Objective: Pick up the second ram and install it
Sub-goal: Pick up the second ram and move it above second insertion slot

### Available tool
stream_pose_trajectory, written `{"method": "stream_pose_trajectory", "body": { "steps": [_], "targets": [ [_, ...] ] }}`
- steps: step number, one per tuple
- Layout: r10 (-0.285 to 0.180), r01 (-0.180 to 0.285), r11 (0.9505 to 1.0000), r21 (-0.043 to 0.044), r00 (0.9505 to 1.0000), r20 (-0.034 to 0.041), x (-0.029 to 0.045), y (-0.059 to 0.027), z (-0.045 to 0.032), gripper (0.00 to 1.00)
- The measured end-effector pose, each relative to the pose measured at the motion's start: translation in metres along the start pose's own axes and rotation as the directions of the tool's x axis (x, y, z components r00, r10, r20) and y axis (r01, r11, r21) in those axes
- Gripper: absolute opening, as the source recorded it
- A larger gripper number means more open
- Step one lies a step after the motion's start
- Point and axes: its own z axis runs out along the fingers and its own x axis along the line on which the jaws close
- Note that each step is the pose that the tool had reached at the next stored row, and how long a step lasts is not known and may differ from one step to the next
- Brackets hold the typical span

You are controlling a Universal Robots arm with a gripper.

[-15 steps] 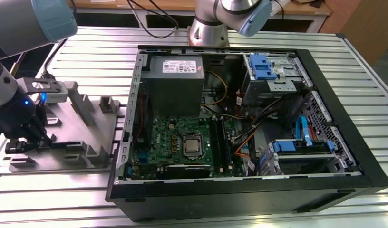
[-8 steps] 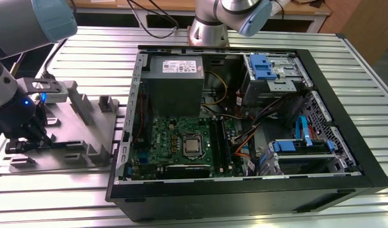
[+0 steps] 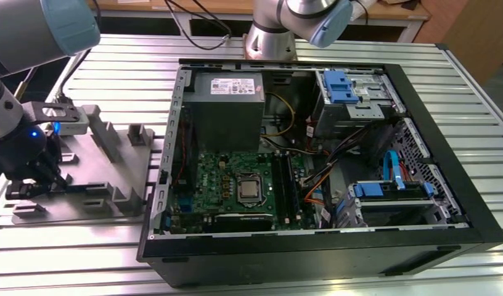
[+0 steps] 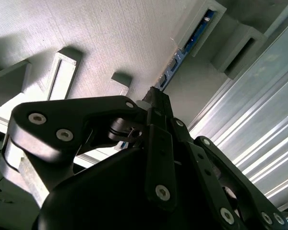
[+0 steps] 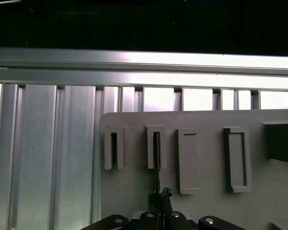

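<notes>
The second ram [image 4: 192, 40] is a thin blue-green stick standing on edge in slotted grey holders on the grey fixture plate [image 3: 111, 169]. In the first wrist view the ram [image 5: 156, 158] shows as a thin dark line running from a holder down to my fingertips. My gripper [image 4: 156, 103] has its black fingers pressed together on the middle of the stick. In the exterior view the gripper [image 3: 36, 184] hangs low over the plate's front corner, at that view's left, well apart from the open computer case [image 3: 449, 203].
The case lies open on the ribbed aluminium table [image 3: 79, 259], with the green motherboard [image 3: 227, 179], black memory slots [image 3: 286, 185], grey power-supply box [image 3: 227, 98] and loose cables. Other grey holder blocks [image 3: 99, 132] stand on the plate. The arm's base [image 3: 272, 34] is behind the case.
</notes>
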Motion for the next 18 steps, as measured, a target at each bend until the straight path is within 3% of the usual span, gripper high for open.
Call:
{"method": "stream_pose_trajectory", "body": {
  "steps": [10, 11, 18],
  "targets": [
    [0.001, -0.001, 1.0, 0.0002, 1.0, 0.0002, -0.0001, 0.0001, -0.0014, 0.11],
    [0.001, -0.001, 1.0, 0.0001, 1.0, 0.0001, -0.0002, 0.0002, -0.0065, 0.11],
    [0.001, -0.001, 1.0, 0.0, 1.0, 0.0, -0.001, 0.0007, -0.0206, 0.11]
  ]
}}
